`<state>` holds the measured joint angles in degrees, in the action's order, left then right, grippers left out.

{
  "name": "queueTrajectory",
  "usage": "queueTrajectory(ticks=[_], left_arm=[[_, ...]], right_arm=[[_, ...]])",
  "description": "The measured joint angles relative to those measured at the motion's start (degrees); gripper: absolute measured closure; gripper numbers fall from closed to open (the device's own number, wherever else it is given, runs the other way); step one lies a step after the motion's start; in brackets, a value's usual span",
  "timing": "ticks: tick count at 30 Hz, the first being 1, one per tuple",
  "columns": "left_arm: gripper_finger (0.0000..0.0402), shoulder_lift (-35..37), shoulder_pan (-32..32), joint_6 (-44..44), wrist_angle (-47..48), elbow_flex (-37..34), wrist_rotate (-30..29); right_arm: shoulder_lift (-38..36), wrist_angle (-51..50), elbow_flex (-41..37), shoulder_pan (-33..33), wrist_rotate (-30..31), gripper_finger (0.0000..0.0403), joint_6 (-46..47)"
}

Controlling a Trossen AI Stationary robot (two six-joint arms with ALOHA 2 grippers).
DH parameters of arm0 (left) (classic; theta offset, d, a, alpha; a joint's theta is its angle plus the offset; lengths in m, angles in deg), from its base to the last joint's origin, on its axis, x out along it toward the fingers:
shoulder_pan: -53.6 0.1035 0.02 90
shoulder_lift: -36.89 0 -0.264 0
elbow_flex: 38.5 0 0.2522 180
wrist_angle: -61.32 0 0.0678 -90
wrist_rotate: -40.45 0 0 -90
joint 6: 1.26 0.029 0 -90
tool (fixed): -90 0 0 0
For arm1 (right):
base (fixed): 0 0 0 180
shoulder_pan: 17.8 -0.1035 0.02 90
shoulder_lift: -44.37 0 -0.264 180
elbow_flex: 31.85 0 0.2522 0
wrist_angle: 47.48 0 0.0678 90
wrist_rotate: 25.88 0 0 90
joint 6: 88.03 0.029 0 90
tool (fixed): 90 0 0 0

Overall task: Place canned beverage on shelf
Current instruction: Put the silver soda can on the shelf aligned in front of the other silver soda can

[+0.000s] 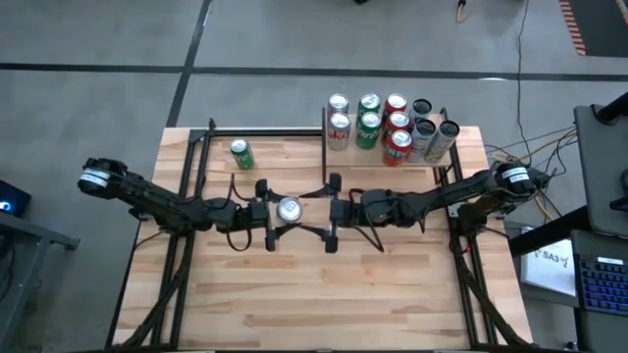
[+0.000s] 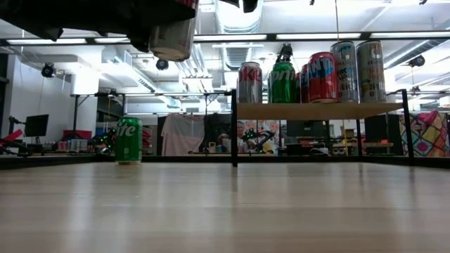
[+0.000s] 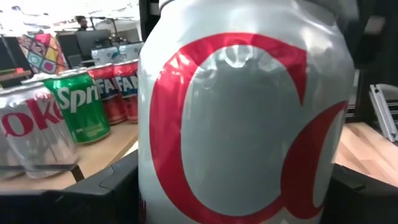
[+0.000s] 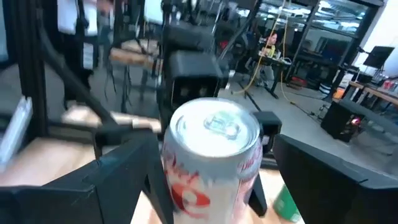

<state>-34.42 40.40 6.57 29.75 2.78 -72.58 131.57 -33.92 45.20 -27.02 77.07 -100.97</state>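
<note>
A silver can with red lettering (image 1: 289,209) hangs above the middle of the table, high in the low view (image 2: 172,39). My left gripper (image 1: 280,210) is shut on it from the left. My right gripper (image 1: 316,210) faces the can (image 4: 211,162) from the right, open, with its fingers wide apart and short of it. The shelf (image 2: 316,110) stands at the far right on black posts and bears several upright cans (image 1: 392,132). A green can (image 1: 241,154) stands on its base on the tabletop at the far left. My left gripper pinches the silver can's side wall (image 3: 146,186) between its two fingers (image 3: 112,183). The fingers come level from the table's left. The can stands upright in the hold, top up, lifted clear of the tabletop.
Black frame rails (image 1: 196,147) run along the table's left, far and right sides. The shelf's front post (image 2: 233,126) stands between the green can and the shelf. Cables (image 1: 510,152) and a laptop (image 1: 599,279) lie off the right edge. The near half of the tabletop (image 1: 314,304) is bare wood.
</note>
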Motion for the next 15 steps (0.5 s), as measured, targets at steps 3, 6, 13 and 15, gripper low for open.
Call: queueTrajectory(ticks=[3,6,13,15], left_arm=[[0.0117,0.0,0.0,0.9,-0.2,0.6,0.0],[0.0117,0.0,0.0,1.5,-0.3,1.5,0.0],[0.0117,-1.1,0.0,2.8,-0.1,4.3,0.0],[0.0117,-2.1,0.0,3.0,-0.1,4.9,0.0]], right_arm=[[0.0,2.0,-0.1,0.2,0.1,0.0074,3.0],[0.0,2.0,-0.2,0.4,0.0,0.0074,4.1],[3.7,7.8,-0.3,0.4,-0.9,0.0074,5.6],[5.1,10.2,-0.4,0.4,-0.4,0.0074,4.9]])
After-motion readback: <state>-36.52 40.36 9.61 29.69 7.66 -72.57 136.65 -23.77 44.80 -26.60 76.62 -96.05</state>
